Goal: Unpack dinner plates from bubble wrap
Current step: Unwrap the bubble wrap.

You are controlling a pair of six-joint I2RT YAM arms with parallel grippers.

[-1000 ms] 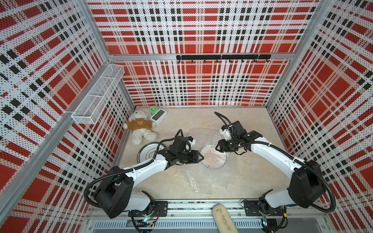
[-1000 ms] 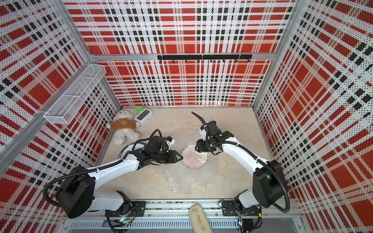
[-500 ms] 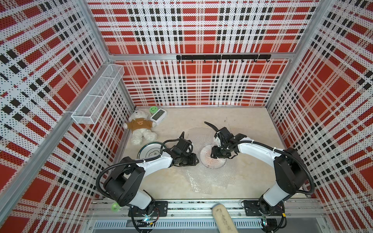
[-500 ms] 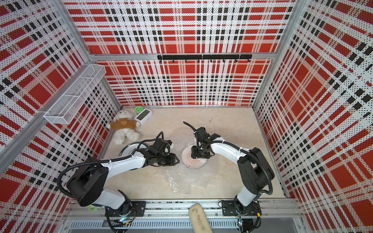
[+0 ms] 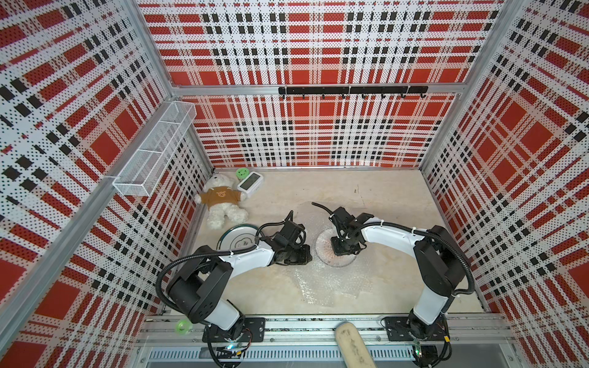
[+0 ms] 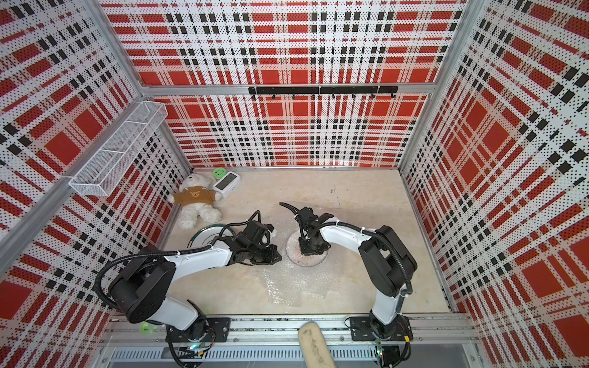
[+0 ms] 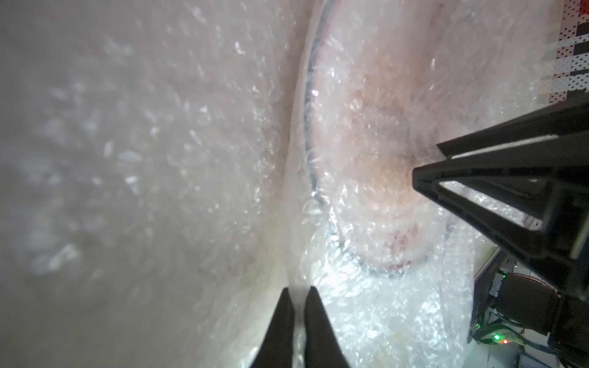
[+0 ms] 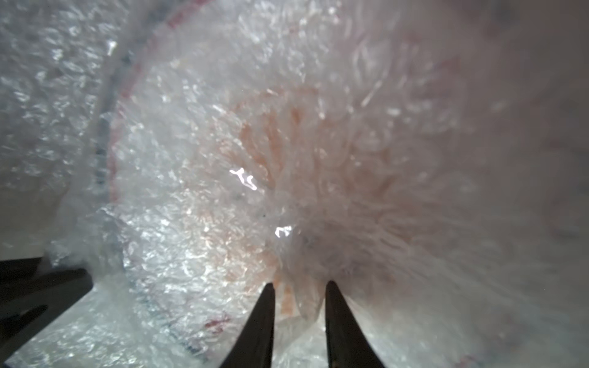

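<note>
Left gripper (image 7: 299,289) pinches clear crinkly bubble wrap (image 7: 366,318) beside round pink-marked white plate (image 7: 382,127). Right gripper (image 8: 300,283) straddles a pucker over it; grip unclear.

Glossy, crinkled clear plastic bubble wrap (image 5: 331,283); matt mottled tabletop (image 5: 382,197); fuzzy plush bear (image 5: 223,204); metal mesh basket (image 5: 153,153).
</note>
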